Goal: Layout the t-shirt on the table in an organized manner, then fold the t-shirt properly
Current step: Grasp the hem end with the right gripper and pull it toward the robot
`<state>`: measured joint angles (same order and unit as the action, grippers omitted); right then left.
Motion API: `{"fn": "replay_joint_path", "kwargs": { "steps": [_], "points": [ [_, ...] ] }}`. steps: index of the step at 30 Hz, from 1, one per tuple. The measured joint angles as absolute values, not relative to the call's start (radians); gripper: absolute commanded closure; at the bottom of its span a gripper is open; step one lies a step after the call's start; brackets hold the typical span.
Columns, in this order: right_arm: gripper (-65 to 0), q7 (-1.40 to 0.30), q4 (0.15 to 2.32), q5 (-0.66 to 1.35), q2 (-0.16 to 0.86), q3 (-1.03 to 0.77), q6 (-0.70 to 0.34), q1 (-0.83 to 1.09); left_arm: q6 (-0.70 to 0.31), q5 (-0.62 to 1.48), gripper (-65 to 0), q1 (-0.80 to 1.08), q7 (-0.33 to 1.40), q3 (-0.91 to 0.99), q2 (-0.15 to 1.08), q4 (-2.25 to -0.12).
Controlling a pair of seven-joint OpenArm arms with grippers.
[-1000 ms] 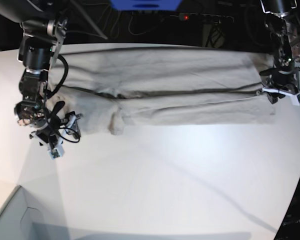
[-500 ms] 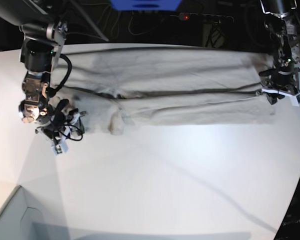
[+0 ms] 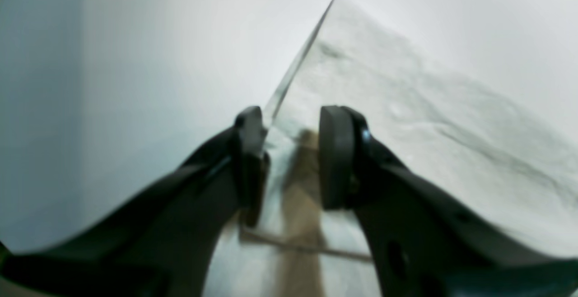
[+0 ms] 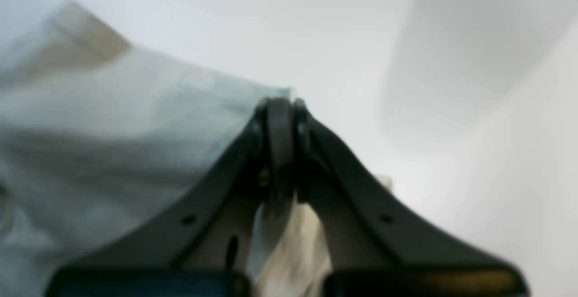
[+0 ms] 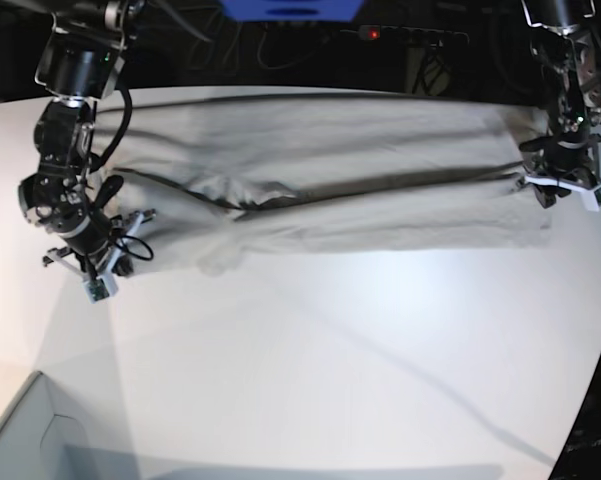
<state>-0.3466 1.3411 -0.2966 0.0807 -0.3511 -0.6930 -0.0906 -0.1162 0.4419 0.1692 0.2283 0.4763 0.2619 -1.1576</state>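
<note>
Shirt and claws on the white worktop (image 5: 310, 360). The t-shirt (image 5: 340, 190) lies as a long band along the far side of the worktop, its long axis running left to right in the base view, with a dark fold line along its middle. Each arm stands at one end of that band. The right claw (image 4: 281, 121), at the base view's left end, is clenched on a bunch of the t-shirt's cloth, which hangs out between the closed jaws in the right wrist view. The left claw (image 3: 289, 157), at the opposite end, has its jaws part-way apart with the shirt's corner edge lying between them; whether the pads actually press the cloth cannot be told. The coming move probably turns on this arrangement: the fabric stretches from each claw toward the other, so pulling outward along the long axis would flatten it. The far edge of the worktop lies close behind the shirt, and dark clutter beyond it. Broad bare surface lies on the near side, toward the grey box corner (image 5: 25, 430), giving room to draw the cloth forward.
</note>
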Motion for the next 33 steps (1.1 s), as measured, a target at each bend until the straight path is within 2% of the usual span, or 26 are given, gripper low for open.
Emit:
{"fn": "replay_joint_path", "kwargs": {
  "steps": [6, 13, 27, 33],
  "points": [
    [0.0, -0.341, 1.640, -0.294, 0.057, -0.352, -0.699, 0.128, -0.116, 0.442, -21.1, 0.169, 0.226, 0.477, 0.265, -1.157],
    [0.0, -0.336, 1.853, -0.289, -0.009, -0.343, -0.699, 0.377, -0.116, 0.442, -21.1, 0.168, 0.228, 0.476, 0.267, -1.158],
    [0.0, -0.329, 1.884, -0.287, -0.008, -0.344, -0.699, 0.500, -0.116, 0.442, -21.2, 0.169, 0.228, 0.476, 0.269, -1.163],
    [0.0, -0.339, 1.748, -0.289, -0.013, -0.344, -0.699, 0.472, -0.117, 0.442, -21.2, 0.169, 0.230, 0.476, 0.272, -1.164]
  ]
}}
